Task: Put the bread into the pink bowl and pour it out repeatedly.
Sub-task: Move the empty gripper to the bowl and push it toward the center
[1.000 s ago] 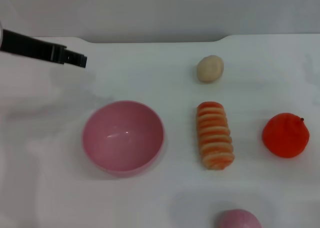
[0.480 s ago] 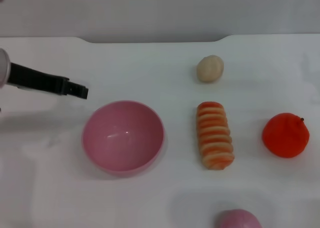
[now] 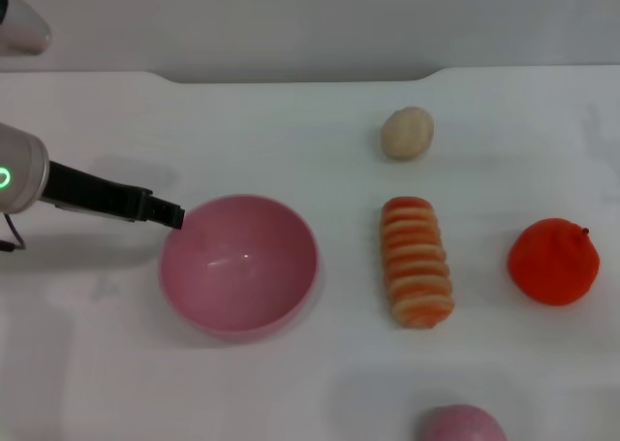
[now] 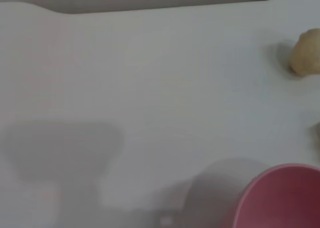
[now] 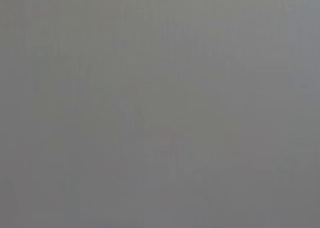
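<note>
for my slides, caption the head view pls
Left gripper at the empty pink bowl's rim; bread lies beside it.

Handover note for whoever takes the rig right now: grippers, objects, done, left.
Left gripper: at the pink bowl's left rim, holding nothing that shows; open or shut cannot be told.
Right gripper: not in any view; its wrist camera shows only flat grey.
Bread: on the table to the right of the bowl, apart from it, untouched.
Bowl: upright, empty.
Also on the table: beige bun, orange fruit, a pink rounded object at the near edge.
Done: nothing visible.
Left: put the bread in the bowl, pour it out, repeat.
</note>
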Tool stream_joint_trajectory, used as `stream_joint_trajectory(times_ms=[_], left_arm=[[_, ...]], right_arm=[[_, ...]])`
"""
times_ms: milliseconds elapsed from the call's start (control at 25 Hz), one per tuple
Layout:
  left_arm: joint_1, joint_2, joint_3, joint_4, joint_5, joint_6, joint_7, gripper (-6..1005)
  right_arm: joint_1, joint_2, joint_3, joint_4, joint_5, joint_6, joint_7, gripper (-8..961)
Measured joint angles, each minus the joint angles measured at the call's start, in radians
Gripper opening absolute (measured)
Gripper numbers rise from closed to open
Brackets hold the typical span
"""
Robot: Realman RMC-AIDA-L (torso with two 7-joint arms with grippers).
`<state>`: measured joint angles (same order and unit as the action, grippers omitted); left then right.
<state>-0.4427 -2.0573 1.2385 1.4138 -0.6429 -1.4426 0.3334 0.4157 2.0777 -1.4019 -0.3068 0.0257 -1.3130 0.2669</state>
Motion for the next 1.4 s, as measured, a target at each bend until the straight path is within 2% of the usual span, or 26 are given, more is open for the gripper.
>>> stream_joint_trajectory(times_ms=[680, 1400], left_arm=[[0.006, 0.000, 0.009, -0.103, 0.000, 0.066, 0.031, 667], [-0.004, -0.003, 0.068, -0.190, -0.045, 0.102, 0.044, 656]], right_arm=[[0.001, 0.001, -0.002, 0.000, -0.001, 0.000, 0.000, 434], [-0.004, 0.002, -0.002, 0.000, -0.001, 0.000, 0.000, 435]])
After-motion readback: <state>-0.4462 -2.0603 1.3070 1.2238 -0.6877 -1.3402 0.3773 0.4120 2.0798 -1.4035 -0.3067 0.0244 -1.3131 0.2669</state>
